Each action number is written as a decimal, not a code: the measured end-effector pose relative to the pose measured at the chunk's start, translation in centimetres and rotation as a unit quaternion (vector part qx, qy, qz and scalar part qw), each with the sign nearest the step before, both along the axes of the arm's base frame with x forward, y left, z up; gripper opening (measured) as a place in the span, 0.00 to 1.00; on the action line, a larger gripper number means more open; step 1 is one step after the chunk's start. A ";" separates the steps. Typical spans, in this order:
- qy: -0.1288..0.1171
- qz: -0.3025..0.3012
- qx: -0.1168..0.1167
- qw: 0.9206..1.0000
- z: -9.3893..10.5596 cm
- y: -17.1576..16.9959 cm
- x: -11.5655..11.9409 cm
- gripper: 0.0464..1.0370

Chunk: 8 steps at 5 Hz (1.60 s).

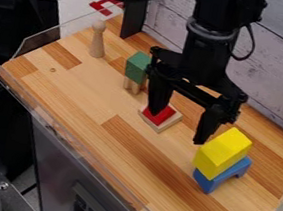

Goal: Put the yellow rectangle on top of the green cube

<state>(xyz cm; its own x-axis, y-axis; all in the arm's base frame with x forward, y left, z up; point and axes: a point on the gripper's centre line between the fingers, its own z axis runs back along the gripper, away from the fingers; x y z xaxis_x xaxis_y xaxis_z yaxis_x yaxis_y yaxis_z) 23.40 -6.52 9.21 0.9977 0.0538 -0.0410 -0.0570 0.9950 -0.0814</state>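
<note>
Blocks and a wooden peg [98, 45] stand on a striped wood table [86, 83], and my gripper [178, 127] hangs over them. My two fingers are spread wide, with nothing pinched between them. The yellow block [222, 153] is near one of my fingers, toward the right side of the view. It sits on top of a blue arch [223, 177]. I can't tell if my finger is touching the yellow block.

The green cube [137, 67] is well apart from the yellow one, on my gripper's other side in this view. It sits up on some little tan wooden legs [132, 86]. The peg stands up straight, near the green cube. A red square [159, 115] lies on a pale wooden base [161, 127] partly behind my other finger. Behind me is a wall [282, 64] made of whitish boards.
</note>
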 end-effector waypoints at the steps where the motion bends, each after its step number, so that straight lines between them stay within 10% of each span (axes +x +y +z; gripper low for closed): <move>1: 0.015 0.000 0.003 1.000 -0.7 0.1 -0.3 0.96; 6: 0.051 -0.077 0.002 0.996 -2.9 -3.9 2.4 0.96; 7: 0.060 -0.079 0.005 0.995 -3.6 -4.1 2.6 0.92; 8: 0.056 -0.076 0.006 0.996 -3.8 -4.1 2.8 0.65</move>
<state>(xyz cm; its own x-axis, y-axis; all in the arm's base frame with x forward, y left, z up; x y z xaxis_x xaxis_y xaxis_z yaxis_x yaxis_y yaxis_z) 26.20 -10.59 5.40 0.9838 -0.0956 -0.1520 0.0855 0.9938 -0.0717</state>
